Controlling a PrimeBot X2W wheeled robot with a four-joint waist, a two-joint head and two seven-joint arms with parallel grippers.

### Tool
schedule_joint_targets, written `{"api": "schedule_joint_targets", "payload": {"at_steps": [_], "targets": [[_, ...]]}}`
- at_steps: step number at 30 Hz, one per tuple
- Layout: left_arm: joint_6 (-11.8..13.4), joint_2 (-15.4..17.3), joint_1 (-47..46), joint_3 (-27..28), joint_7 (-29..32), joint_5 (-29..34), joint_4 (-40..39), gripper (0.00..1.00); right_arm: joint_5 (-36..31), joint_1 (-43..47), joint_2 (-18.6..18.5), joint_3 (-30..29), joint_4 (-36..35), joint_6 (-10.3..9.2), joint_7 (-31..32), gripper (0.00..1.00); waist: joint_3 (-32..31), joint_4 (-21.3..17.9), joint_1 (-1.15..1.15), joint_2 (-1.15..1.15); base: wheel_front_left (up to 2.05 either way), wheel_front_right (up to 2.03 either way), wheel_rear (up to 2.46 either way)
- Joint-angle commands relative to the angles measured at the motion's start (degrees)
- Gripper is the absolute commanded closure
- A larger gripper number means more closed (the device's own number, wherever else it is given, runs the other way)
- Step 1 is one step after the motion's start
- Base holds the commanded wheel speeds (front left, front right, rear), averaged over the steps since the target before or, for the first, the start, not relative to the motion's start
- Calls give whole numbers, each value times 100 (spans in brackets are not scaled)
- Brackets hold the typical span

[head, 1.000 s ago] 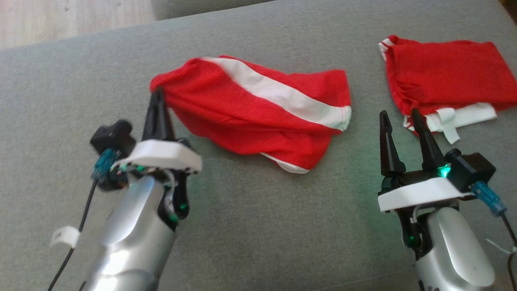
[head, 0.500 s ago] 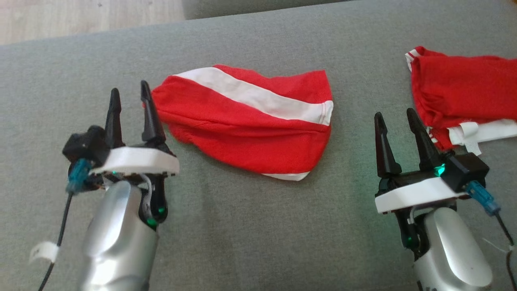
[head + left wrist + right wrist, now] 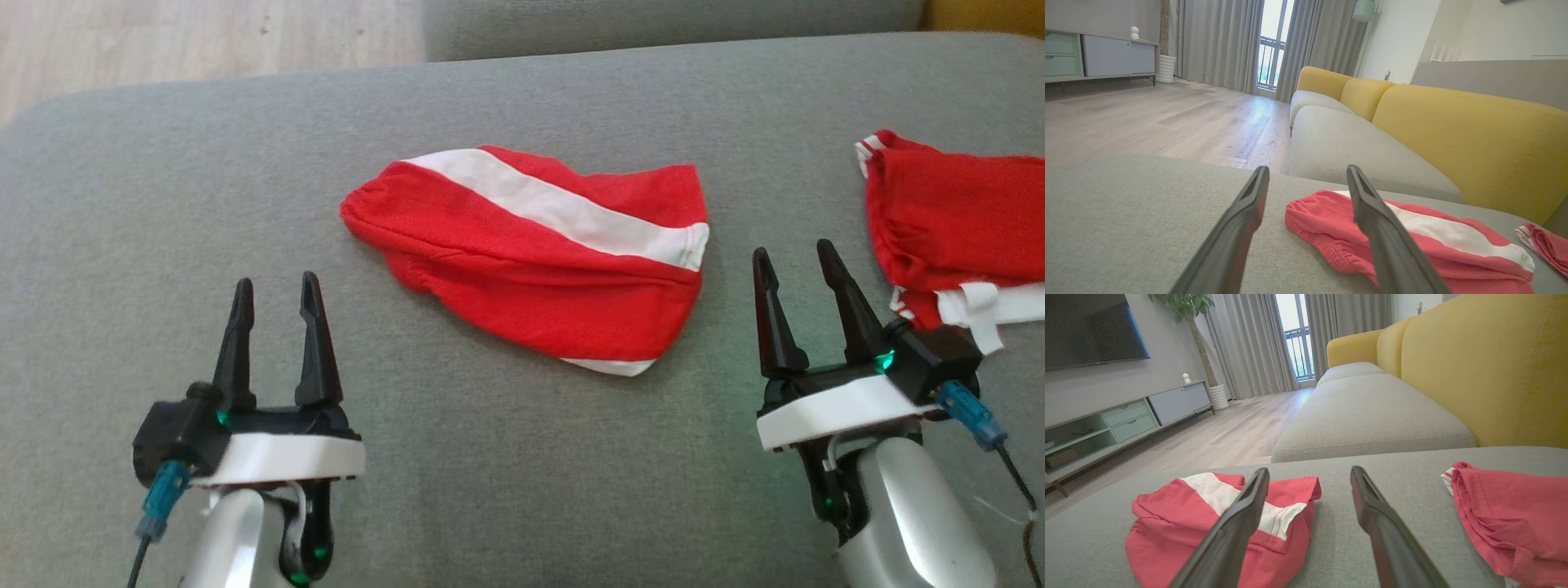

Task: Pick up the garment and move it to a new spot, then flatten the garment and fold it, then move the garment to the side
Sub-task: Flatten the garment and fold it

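**Red garment lies loose on a grey sofa cushion, both grippers open**

We see the garment (image 3: 522,286), soft red cloth with a broad white stripe (image 3: 563,208) slanting across it, lying in the middle of a grey sofa cushion (image 3: 522,474). It forms a rounded bundle. Its left end bulges and puckers, its right end shows a stitched white hem, and a sliver of white peeps out under the near edge.

Nothing holds it. The left gripper (image 3: 276,282) hovers near its lower left, fingers spread and empty. The right gripper (image 3: 793,249) hovers just beside its right end, also spread and empty.

Further right a second garment (image 3: 955,220), red with white trim, lies in a flatter packet.

We judge the first move done, since the garment rests on open cushion. It is not yet flat, so smoothing, folding and shifting aside seem left. The cushion is coarse woven fabric, and beyond it lies pale wood floor (image 3: 204,41).
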Motion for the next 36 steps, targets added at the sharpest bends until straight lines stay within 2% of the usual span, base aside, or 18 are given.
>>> {"api": "schedule_joint_targets", "payload": {"at_steps": [1, 9, 15, 22, 27, 36], "targets": [[28, 22, -97, 124, -45, -41, -301, 0, -62, -77, 25, 122, -234, -4, 40, 0, -16, 81, 0, 0, 0, 0, 0], [155, 18, -152, -452, -46, -27, -446, 0, -365, -451, 21, 262, -411, -4, 288, 0, 169, 530, 0, 0, 0, 0, 0], [274, 18, -273, -881, -46, -174, -379, 0, -416, -1461, -345, 665, -109, -4, 846, 0, 427, 1062, 0, 0, 0, 0, 0], [369, 18, -417, -1234, -46, -400, -365, 0, 153, -2702, -884, 1333, 1017, -4, 1708, 0, 667, 1647, 0, 0, 0, 0, 0], [427, 17, -512, -1511, -46, -548, -371, 0, 948, -3308, -1192, 1998, 1806, -4, 2154, 0, 819, 2043, 0, 0, 0, 0, 0], [543, 17, -620, -1875, -46, -734, -380, 0, 2055, -3980, -1685, 2972, 2544, -4, 2690, 0, 1019, 2422, 0, 0, 0, 0, 0]]}}
